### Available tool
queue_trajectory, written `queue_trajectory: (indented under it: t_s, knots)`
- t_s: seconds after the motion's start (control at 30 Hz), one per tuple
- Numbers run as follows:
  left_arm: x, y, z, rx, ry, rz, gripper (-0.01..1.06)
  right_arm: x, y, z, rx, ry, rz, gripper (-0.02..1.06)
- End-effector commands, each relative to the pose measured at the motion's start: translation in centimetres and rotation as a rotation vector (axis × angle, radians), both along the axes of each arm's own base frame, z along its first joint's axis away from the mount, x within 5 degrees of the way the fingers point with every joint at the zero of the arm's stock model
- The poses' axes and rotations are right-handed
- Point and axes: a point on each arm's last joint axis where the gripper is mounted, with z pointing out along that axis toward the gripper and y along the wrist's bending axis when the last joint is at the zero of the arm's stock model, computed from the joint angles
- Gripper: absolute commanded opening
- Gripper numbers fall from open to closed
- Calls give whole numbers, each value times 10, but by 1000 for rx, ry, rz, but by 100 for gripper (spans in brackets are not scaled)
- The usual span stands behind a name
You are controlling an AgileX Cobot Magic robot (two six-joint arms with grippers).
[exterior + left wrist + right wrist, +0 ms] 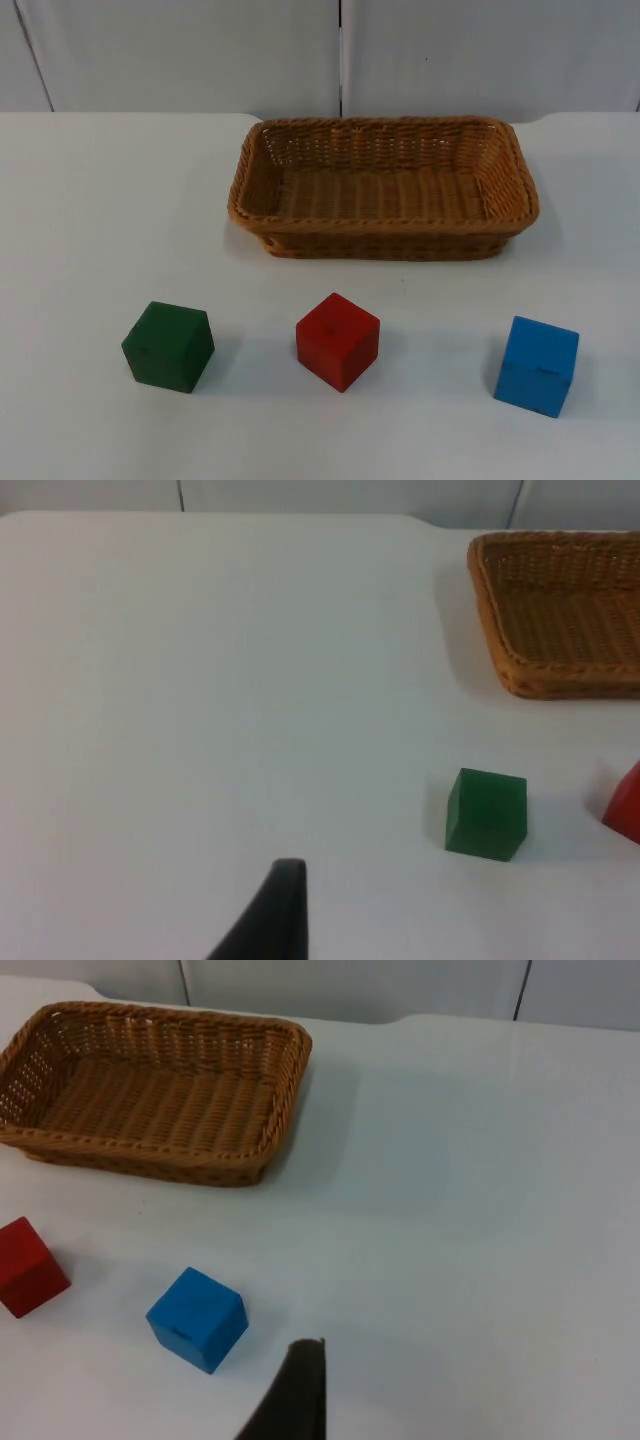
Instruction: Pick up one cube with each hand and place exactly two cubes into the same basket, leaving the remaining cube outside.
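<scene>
Three cubes stand in a row near the table's front edge: a green cube [168, 345] at the left, a red cube [338, 340] in the middle, a blue cube [537, 365] at the right. Behind them sits a woven brown basket [384, 238] with nothing in it. My left gripper [278, 912] hovers over bare table, well short of the green cube [486, 813], with the basket [520, 670] farther off. My right gripper [298, 1390] hangs high above the table, well short of the blue cube [198, 1319]; the red cube [28, 1266] and basket [150, 1165] lie beyond. Both arms move slowly, holding nothing.
The white table [90, 220] ends at a grey partition wall [200, 50] just behind the basket. Open table surface stretches on both sides of the basket and between the cubes.
</scene>
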Motion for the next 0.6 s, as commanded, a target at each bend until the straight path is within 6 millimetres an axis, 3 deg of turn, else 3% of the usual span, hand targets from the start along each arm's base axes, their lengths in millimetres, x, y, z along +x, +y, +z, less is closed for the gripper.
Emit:
queue_trajectory:
  t_s: [0.0, 0.37, 0.57]
  knots:
    - [3, -1, 3, -14, -14, 0, 105, 3, 0, 2, -4, -5, -2, 85]
    - [10, -5, 5, -43, -7, -38, 105, 26, 4, -3, -9, 105, 15, 85]
    - [25, -7, 3, -37, 40, -62, 105, 51, 12, -12, -13, 212, 76, 85]
